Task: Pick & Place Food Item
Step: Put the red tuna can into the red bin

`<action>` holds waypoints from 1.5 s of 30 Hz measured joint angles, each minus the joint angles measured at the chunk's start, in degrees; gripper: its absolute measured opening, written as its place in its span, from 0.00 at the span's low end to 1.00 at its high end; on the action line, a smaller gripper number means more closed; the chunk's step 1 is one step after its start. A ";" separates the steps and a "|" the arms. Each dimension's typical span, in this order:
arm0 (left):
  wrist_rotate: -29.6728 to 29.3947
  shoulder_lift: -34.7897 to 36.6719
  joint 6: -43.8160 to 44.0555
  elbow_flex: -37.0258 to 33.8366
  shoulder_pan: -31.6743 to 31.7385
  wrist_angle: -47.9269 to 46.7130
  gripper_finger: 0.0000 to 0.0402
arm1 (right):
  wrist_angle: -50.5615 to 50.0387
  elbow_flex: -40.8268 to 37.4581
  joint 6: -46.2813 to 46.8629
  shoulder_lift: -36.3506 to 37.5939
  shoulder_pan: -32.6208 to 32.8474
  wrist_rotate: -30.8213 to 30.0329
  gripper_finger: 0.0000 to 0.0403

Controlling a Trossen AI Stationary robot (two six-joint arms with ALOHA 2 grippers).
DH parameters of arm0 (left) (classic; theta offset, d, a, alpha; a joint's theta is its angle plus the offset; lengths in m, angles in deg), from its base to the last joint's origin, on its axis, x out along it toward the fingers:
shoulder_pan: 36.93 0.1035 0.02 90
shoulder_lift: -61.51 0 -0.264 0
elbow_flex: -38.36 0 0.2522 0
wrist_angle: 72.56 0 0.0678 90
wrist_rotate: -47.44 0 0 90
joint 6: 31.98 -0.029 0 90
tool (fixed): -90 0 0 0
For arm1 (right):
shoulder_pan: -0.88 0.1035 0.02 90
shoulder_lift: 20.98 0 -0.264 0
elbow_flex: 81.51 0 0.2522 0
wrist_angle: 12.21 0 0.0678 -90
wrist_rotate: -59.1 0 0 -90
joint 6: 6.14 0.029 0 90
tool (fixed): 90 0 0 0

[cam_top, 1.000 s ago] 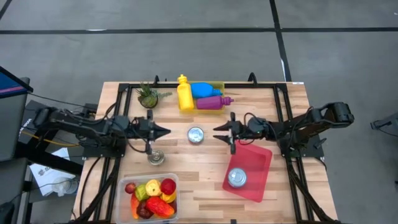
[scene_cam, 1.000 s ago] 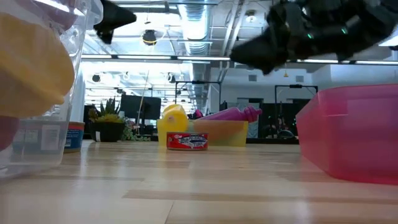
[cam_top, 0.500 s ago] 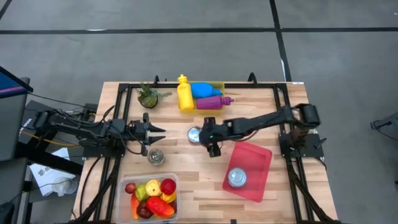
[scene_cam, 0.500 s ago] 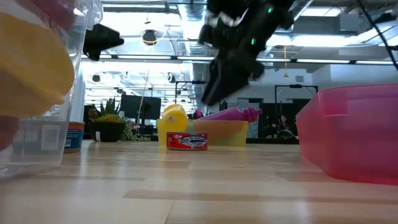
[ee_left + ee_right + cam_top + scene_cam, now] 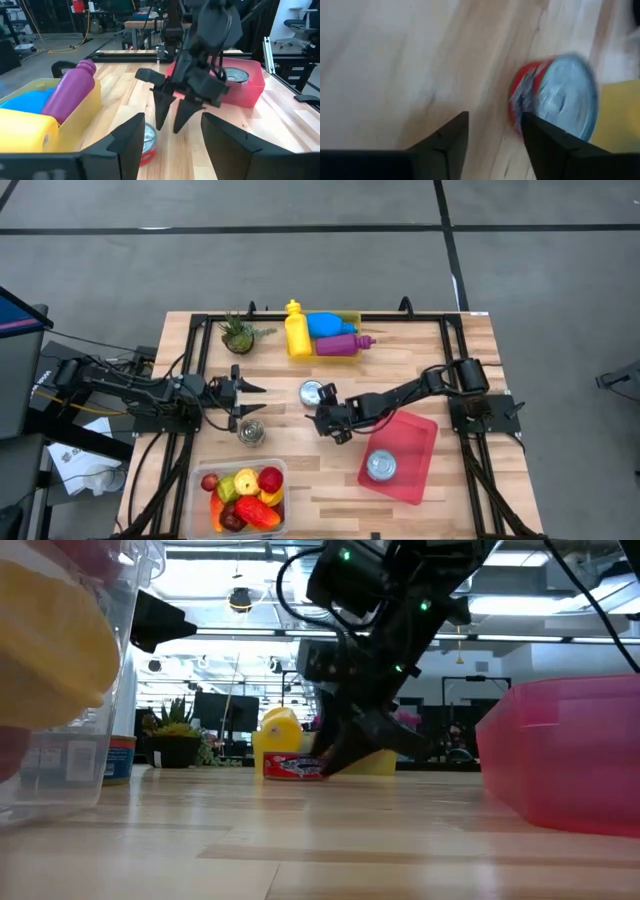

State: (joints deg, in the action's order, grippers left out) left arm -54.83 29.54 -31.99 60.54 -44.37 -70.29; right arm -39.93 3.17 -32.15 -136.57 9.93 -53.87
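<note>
Red-labelled and silver-topped, the tin (image 5: 313,392) sits on the wooden table (image 5: 330,480) just in front of the yellow bin (image 5: 345,350), which holds a purple bottle (image 5: 340,345), a blue one (image 5: 325,325) and a yellow one (image 5: 297,332). White lettering runs round the tin's label in the low view (too small to read). The right gripper (image 5: 322,420) hangs low beside the tin, on the side away from the bin, its fingers spread and pointing down at the table; they are near the tin but not touching it. In the left wrist view those two dark fingers (image 5: 161,107) stand apart like an inverted V next to the tin (image 5: 146,142).

A red tray (image 5: 425,442), further from the bin, holds a second tin (image 5: 381,466). The left gripper (image 5: 255,390) waits to the tin's other side, fingers parted around nothing, with a small can (image 5: 250,432) close below it. A clear tub of fruit (image 5: 245,495) sits at the near edge, and a small plant (image 5: 238,333) stands beside the bin.
</note>
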 joint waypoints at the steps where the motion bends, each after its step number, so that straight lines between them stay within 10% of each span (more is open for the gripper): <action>1: -0.02 0.00 0.04 0.00 0.00 0.09 0.47 | -0.71 -0.12 -0.11 -0.10 -0.01 -0.63 0.42; 10: -0.04 0.00 0.26 0.00 0.00 0.85 0.45 | -0.98 -0.02 -1.23 1.89 -0.15 -3.14 0.31; 25: -0.21 0.00 0.69 0.02 0.00 0.80 0.43 | 2.63 -0.04 -2.86 0.78 -3.03 -2.66 0.44; 45: 0.03 0.00 1.81 0.04 0.00 1.11 0.43 | 3.31 3.34 -5.65 -6.50 1.28 -16.21 0.01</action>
State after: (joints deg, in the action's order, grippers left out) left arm -54.81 29.54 -30.17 60.59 -44.37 -69.17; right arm -36.62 6.51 -37.81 -143.07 11.21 -70.08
